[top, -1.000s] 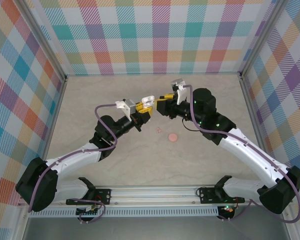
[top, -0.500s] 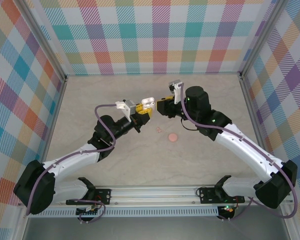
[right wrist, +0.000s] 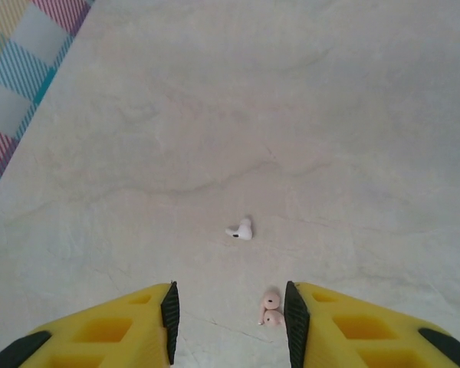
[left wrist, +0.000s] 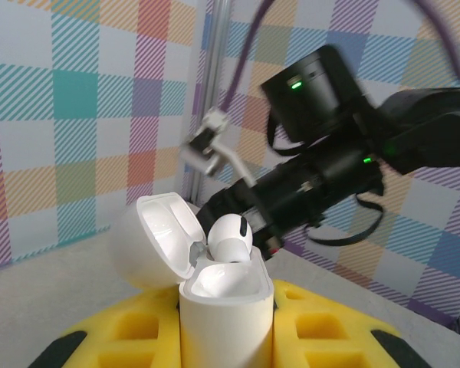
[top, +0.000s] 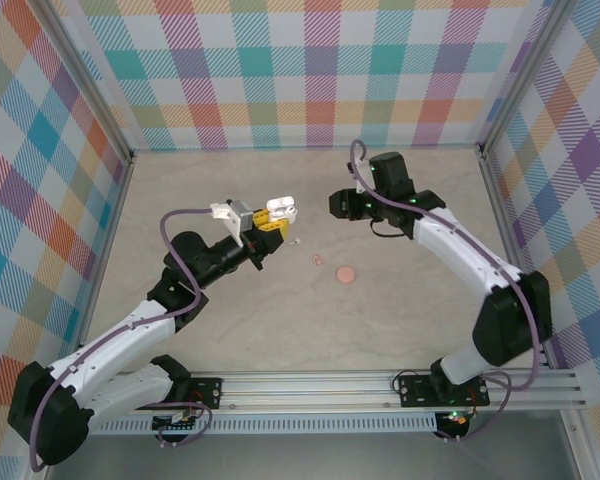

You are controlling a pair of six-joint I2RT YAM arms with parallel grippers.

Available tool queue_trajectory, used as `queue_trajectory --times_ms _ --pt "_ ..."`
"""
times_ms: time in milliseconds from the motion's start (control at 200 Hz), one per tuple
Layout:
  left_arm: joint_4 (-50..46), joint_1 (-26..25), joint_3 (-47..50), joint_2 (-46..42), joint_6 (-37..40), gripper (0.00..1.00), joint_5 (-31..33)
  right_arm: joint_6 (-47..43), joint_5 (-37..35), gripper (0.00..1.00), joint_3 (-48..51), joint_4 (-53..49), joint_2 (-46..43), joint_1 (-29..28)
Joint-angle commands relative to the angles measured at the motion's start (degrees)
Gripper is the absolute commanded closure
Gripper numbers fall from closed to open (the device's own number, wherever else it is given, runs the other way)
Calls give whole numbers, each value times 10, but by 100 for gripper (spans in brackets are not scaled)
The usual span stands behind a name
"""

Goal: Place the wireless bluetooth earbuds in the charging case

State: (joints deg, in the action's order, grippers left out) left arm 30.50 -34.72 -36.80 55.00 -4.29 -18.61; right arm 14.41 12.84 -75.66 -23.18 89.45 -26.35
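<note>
1. Charging case [left wrist: 226, 307] stands upright at the lower centre of the left wrist view, clamped between the yellow fingers of the left gripper [top: 270, 218], with its lid hinged open to the left.
2. First earbud [left wrist: 230, 236] sits in one well, glossy white, its head proud of the rim. I judge it not fully seated.
3. Second earbud [right wrist: 241, 229] lies on the table [right wrist: 291, 115] at the centre of the right wrist view, near a pinkish bit [right wrist: 270, 309].
4. Right gripper [right wrist: 230, 318] hangs above it, jaws apart and empty.
5. Step in hand: fetching the second earbud. You must descend, pinch its small slippery body squarely, then align the stem with the vacant well.
</note>
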Motion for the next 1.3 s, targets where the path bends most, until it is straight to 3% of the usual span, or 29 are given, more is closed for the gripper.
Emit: queue_trajectory --times_ms 0,245,585,920,1295 --pt "-32 8 -29 -18 -1 100 -29 -51 93 54 -60 -39 61 1" --pt "-52 8 -39 -30 0 99 -37 -106 152 52 -198 -115 226 -4" --pt "-58 8 -47 -34 0 99 -41 -177 115 45 -341 -237 378 -38" --pt "-53 8 -45 -32 -4 99 -42 -233 77 38 -372 -281 422 -65" --pt "-50 8 -44 -28 -5 98 -41 -245 -4 37 -412 -309 466 -85"
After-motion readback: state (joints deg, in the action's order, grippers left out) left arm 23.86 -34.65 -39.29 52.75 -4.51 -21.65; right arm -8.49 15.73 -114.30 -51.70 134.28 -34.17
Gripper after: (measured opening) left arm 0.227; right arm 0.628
